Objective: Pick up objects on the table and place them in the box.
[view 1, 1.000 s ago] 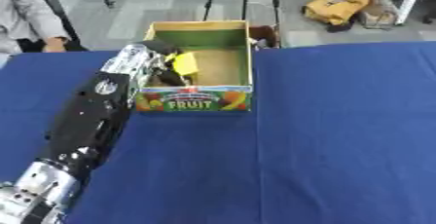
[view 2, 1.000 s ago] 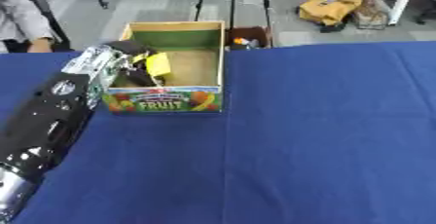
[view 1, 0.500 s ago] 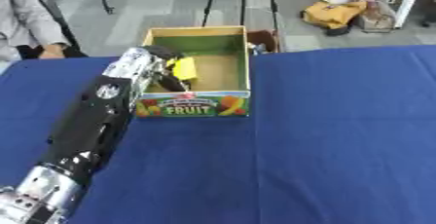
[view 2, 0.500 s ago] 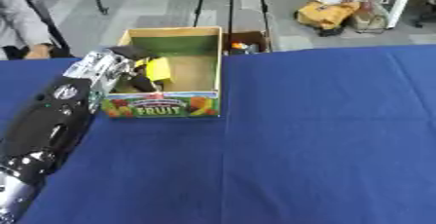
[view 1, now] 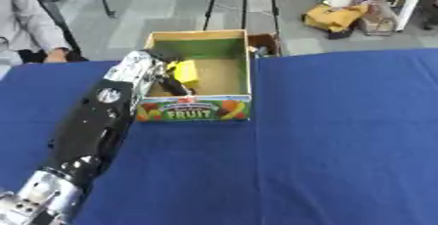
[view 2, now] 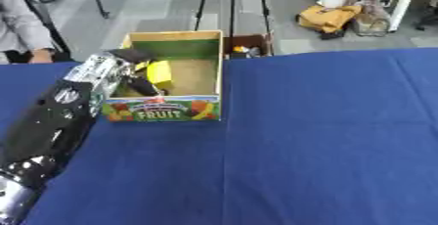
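Observation:
A cardboard box (view 1: 198,108) with "FRUIT" printed on its front wall stands open at the far middle-left of the blue table (view 1: 342,136). My left arm runs up from the lower left corner, and my left hand (view 1: 156,69) is inside the box over its left wall. Its dark fingers curl around a yellow object (view 1: 184,71) held above the box floor. What the yellow object is I cannot make out. My right hand shows in neither view.
A small brown carton (view 1: 265,47) sits just behind the box's right corner. A person sits beyond the table's far left edge with a hand (view 1: 53,56) at the edge. A yellow bag (view 1: 334,16) lies on the floor behind.
The whole picture has shifted, so the camera moved. My left hand stays in the box with the yellow object, opening slightly wider.

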Robot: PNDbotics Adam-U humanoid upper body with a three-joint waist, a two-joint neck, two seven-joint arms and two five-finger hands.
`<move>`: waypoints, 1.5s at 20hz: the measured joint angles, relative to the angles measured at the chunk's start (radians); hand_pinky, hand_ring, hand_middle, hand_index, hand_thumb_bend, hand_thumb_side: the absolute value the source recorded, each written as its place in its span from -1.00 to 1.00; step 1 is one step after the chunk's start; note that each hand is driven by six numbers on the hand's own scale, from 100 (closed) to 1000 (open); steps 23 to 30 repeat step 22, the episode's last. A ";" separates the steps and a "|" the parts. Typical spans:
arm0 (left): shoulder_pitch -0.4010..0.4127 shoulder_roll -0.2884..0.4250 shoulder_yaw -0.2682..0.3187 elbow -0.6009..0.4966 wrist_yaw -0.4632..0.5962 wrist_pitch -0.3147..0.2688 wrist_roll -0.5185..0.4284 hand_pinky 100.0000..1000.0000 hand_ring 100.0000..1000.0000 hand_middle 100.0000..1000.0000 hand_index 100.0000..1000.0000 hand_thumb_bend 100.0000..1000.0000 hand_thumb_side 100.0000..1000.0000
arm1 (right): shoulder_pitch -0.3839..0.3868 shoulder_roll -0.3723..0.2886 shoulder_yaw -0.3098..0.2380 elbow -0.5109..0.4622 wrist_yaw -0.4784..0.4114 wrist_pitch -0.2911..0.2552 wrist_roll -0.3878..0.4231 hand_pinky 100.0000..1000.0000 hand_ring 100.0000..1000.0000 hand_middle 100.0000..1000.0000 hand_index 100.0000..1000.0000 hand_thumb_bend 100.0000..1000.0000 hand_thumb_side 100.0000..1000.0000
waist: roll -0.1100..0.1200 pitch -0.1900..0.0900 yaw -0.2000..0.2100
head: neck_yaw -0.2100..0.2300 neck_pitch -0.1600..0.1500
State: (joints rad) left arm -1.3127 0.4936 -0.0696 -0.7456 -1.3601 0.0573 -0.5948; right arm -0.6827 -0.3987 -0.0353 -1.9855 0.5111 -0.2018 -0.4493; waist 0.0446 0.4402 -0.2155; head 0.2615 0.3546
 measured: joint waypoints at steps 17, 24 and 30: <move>-0.003 0.024 -0.013 -0.164 0.073 -0.003 -0.003 0.58 0.70 0.78 1.00 0.40 0.58 | 0.018 0.001 0.000 0.000 -0.002 0.000 0.000 0.50 0.68 0.51 0.71 -1.00 0.90 | -0.007 -0.053 0.020 | -0.010 0.022; 0.013 0.070 -0.026 -0.308 0.134 -0.013 -0.015 0.56 0.69 0.73 1.00 0.28 0.64 | 0.035 0.001 -0.001 0.000 -0.002 0.003 -0.003 0.50 0.68 0.51 0.72 -1.00 0.90 | -0.009 -0.086 0.043 | -0.030 0.049; 0.013 0.070 -0.026 -0.308 0.134 -0.013 -0.015 0.56 0.69 0.73 1.00 0.28 0.64 | 0.035 0.001 -0.001 0.000 -0.002 0.003 -0.003 0.50 0.68 0.51 0.72 -1.00 0.90 | -0.009 -0.086 0.043 | -0.030 0.049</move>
